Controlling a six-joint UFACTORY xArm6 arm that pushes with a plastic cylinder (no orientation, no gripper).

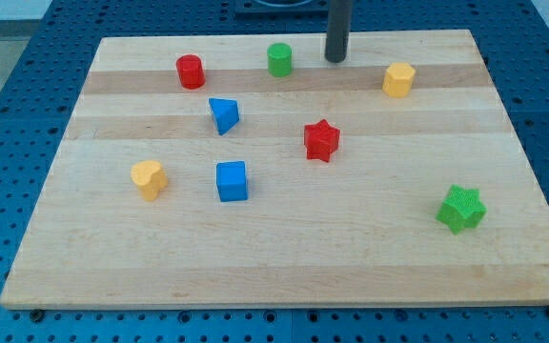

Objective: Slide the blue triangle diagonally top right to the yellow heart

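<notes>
The blue triangle (223, 115) sits left of the board's middle, toward the view's top. The yellow heart (148, 179) lies below and to the left of it, near the board's left side. My tip (336, 59) rests near the board's top edge, well to the right of and above the blue triangle, between the green cylinder (279, 59) and the yellow hexagon block (398, 80). The tip touches no block.
A red cylinder (191, 71) stands at the top left. A blue cube (232, 181) lies just right of the yellow heart. A red star (321, 141) sits near the middle. A green star (461, 209) is at the lower right. The wooden board (351, 257) lies on a blue pegboard table.
</notes>
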